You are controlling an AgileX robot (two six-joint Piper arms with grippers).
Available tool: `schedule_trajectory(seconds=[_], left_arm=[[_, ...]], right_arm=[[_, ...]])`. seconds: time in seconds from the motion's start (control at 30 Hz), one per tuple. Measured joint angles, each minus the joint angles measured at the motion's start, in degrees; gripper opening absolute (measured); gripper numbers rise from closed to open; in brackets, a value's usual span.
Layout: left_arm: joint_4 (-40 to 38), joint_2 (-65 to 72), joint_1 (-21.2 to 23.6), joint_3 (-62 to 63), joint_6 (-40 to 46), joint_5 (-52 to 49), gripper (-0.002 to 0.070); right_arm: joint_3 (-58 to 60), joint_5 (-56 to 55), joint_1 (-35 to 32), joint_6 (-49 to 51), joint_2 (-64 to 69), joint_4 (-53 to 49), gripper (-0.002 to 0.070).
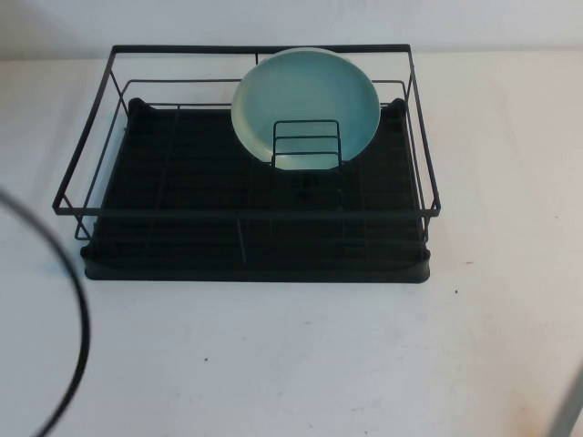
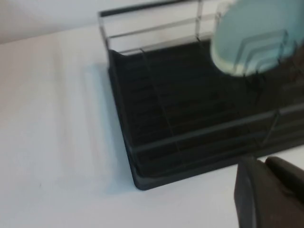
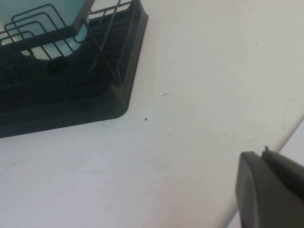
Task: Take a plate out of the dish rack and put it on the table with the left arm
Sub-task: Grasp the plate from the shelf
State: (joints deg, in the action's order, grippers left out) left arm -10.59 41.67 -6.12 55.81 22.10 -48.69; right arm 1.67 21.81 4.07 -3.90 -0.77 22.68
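The pale aqua plate point(image 1: 305, 105) stands on edge at the back right of the black wire dish rack point(image 1: 246, 214), leaning behind the small upright divider point(image 1: 305, 146). It also shows in the left wrist view point(image 2: 251, 38) and the right wrist view point(image 3: 66, 12). My left gripper point(image 2: 262, 162) is shut and empty above the white table point(image 1: 301, 364), outside the rack's near left corner point(image 2: 142, 180). My right gripper point(image 3: 262, 153) is shut and empty over the table, off the rack's near right corner point(image 3: 118, 107). Neither gripper shows in the high view.
The left arm's black cable point(image 1: 77, 309) loops over the table at the near left. A grey part of the right arm point(image 1: 569, 410) shows at the near right corner. The table edge point(image 3: 266, 152) runs close by the right gripper.
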Motion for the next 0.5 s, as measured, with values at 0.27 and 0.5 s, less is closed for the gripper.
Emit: schedule_trajectory(seconds=[0.27,0.5], left_arm=[[-10.18,25.88,0.0,34.69,19.12,-18.64,-0.0003],[-17.98,40.09,0.0,47.66,27.33,-22.26,-0.0003]], right_arm=[[0.0,0.0,0.0,0.0,0.0,0.0,-0.002],[0.0,0.0,0.0,0.0,0.0,0.0,-0.002]])
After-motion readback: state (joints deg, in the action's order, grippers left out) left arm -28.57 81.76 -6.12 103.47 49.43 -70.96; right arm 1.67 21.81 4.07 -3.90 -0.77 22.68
